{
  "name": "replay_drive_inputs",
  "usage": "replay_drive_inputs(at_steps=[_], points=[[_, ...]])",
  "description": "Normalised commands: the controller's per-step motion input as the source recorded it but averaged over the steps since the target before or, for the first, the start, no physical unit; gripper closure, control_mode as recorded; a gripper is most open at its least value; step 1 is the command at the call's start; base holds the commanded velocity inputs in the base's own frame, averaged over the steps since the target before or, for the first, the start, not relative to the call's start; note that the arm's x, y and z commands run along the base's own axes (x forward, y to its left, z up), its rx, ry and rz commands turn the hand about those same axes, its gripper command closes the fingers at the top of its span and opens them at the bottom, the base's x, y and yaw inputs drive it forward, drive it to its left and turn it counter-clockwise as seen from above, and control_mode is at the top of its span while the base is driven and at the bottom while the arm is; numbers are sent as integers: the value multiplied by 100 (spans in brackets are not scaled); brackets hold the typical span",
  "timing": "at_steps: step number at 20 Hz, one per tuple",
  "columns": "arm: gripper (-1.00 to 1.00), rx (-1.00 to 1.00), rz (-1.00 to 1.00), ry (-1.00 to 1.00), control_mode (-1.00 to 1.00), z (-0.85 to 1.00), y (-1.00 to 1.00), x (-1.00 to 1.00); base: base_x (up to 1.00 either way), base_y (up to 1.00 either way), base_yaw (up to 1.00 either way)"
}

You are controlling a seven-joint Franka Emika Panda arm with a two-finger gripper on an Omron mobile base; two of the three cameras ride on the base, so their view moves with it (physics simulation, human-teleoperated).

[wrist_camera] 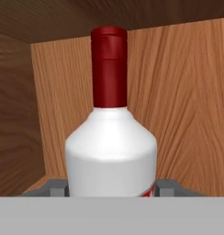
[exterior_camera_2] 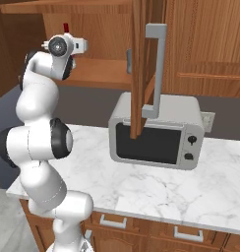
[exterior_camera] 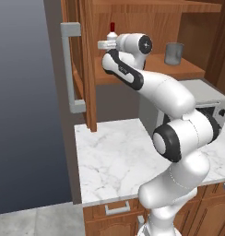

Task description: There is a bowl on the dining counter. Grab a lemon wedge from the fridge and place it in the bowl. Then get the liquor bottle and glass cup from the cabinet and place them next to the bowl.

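The liquor bottle [wrist_camera: 111,151], white with a red cap, stands upright at the left end of the open cabinet's shelf [exterior_camera: 188,69]. My gripper [wrist_camera: 111,188] reaches into the cabinet and its two fingertips [wrist_camera: 56,188] press against both sides of the bottle's body. From the base cameras the red cap of the liquor bottle [exterior_camera: 112,28] pokes up just behind the gripper [exterior_camera: 106,44], and the same bottle [exterior_camera_2: 66,28] shows above the hand [exterior_camera_2: 82,46]. The glass cup [exterior_camera: 174,53] stands upright further right on the same shelf. The bowl, dining counter, lemon wedge and fridge are out of view.
The cabinet door [exterior_camera: 86,69] hangs open at the left with a long grey handle [exterior_camera: 70,69]; another open door and handle [exterior_camera_2: 156,69] hang over the microwave [exterior_camera_2: 156,133]. Below lies a white marble counter [exterior_camera: 114,156] with drawers under it.
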Motion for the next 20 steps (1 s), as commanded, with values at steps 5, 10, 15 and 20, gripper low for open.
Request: replay_drive_inputs(at_steps=[5, 10, 15, 20], points=[[100, 0, 0, -4, -100, 0, 0, -9, 0, 0, 0], [100, 0, 0, -3, -100, -2, 0, -28, 0, 0, 0], [100, 0, 0, -3, -100, -2, -6, -54, 0, 0, 0], [100, 1, 0, -2, -100, 6, -32, -82, 0, 0, 0]])
